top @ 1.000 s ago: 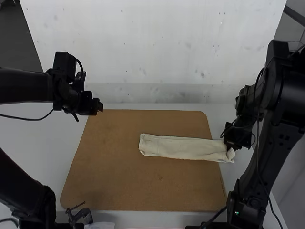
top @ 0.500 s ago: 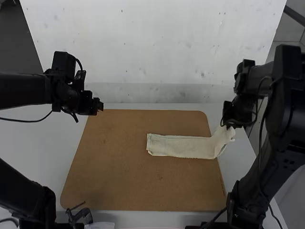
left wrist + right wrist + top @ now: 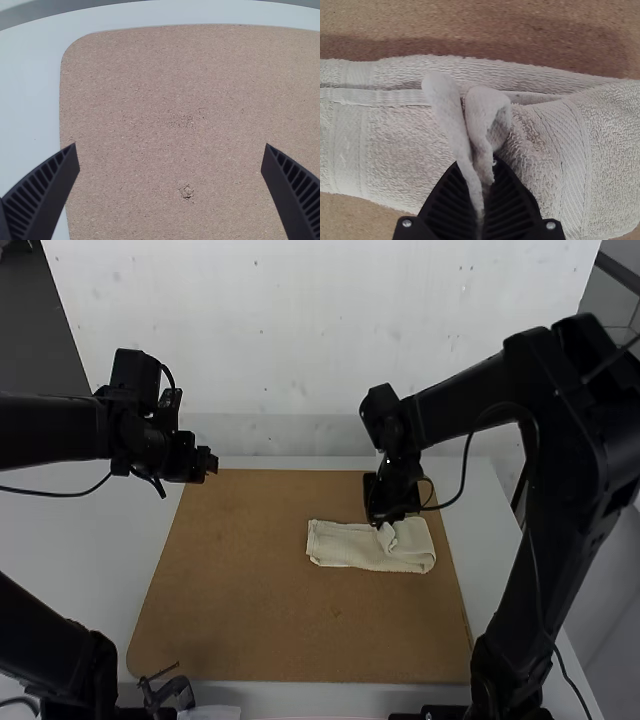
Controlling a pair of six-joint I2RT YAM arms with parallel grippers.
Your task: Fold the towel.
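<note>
Cream towel [image 3: 345,550] lies under the right gripper [image 3: 383,524], a flap pinched between its fingers [image 3: 512,202], the left gripper [image 3: 210,462] spread wide.

We hold our black left gripper [image 3: 211,462] with ribbed, tapered fingers [image 3: 42,195] wide apart, our black right gripper [image 3: 381,523] pinched, pointing down

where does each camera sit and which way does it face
High view: above and behind the arms, facing forward and down over the board; left arm and right arm show.
Left wrist view: on that wrist, facing down at the board; left tool shows, open.
Right wrist view: on that wrist, facing down at the towel; right tool shows, pinching it.
High and right wrist views share the towel.
</note>
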